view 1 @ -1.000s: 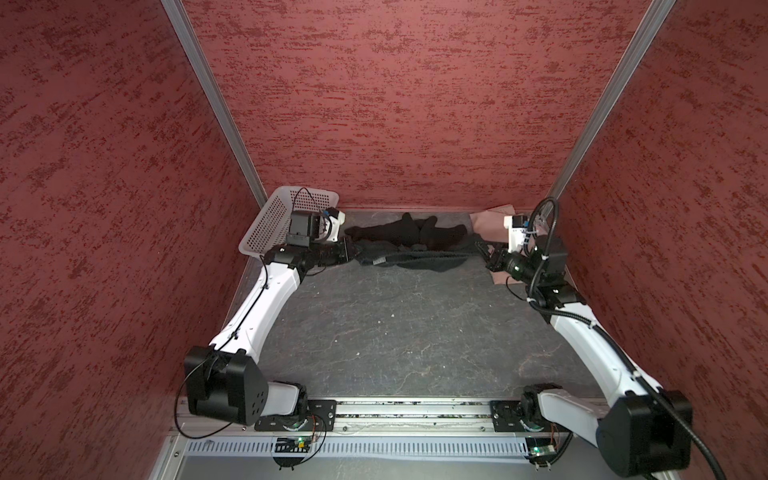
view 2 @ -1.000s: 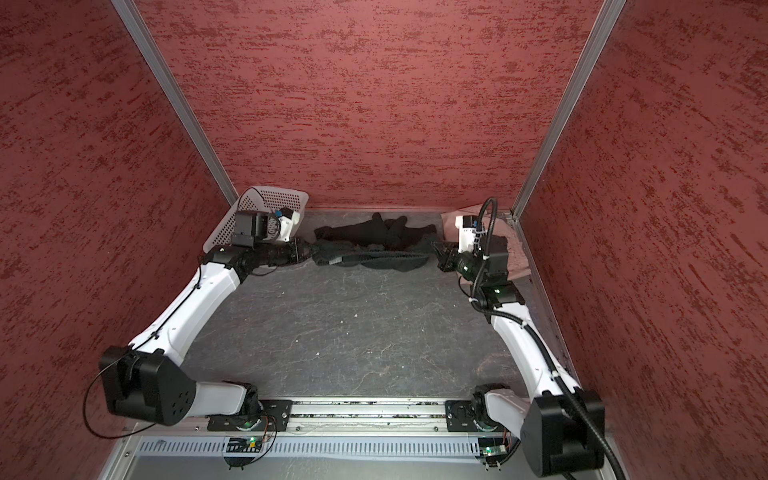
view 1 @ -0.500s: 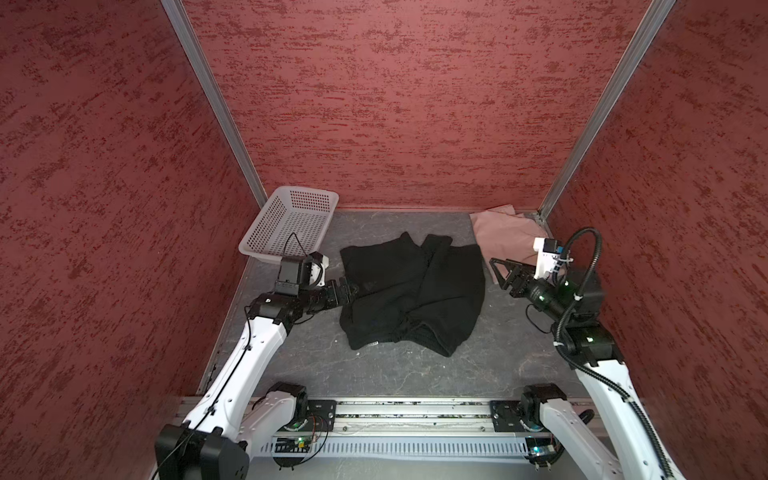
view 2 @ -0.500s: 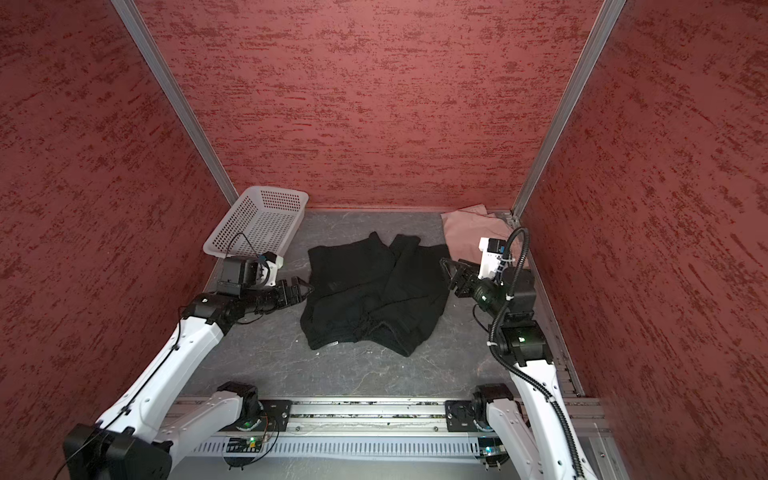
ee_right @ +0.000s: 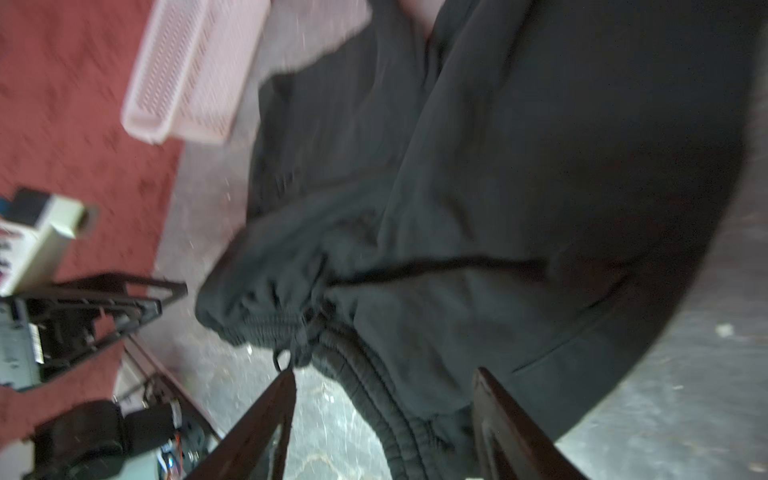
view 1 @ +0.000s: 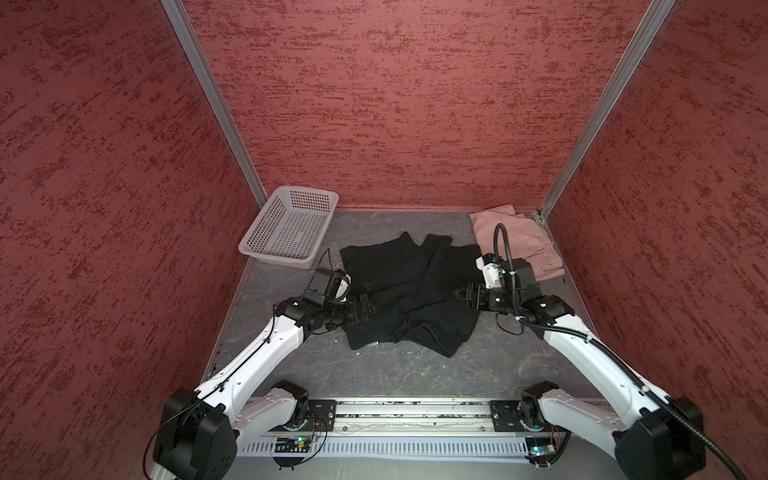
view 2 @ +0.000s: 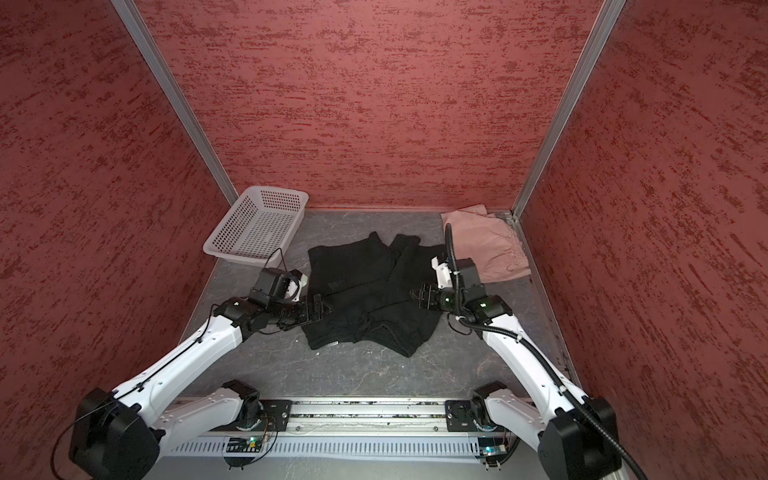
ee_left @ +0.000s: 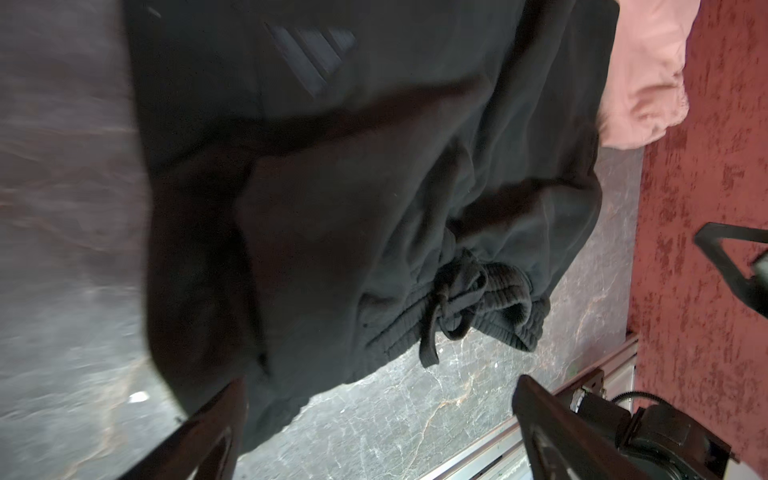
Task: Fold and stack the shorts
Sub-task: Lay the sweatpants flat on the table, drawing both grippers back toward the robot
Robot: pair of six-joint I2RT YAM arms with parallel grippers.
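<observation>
Black shorts [view 1: 409, 297] now released, spread flat beside basket [view 1: 291, 226].
Left gripper [view 1: 369, 308] and right gripper [view 1: 459, 296], jaws parted and empty, have moved over their edges.

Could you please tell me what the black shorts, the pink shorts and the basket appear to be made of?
Black shorts: soft matte knit, possibly a fleece-like cotton, judging by the ribbed waistband and limp folds.
Pink shorts: thin matte fabric that looks woven, with fine gathers.
Basket: rigid white plastic, slightly glossy, with perforated walls.
</observation>
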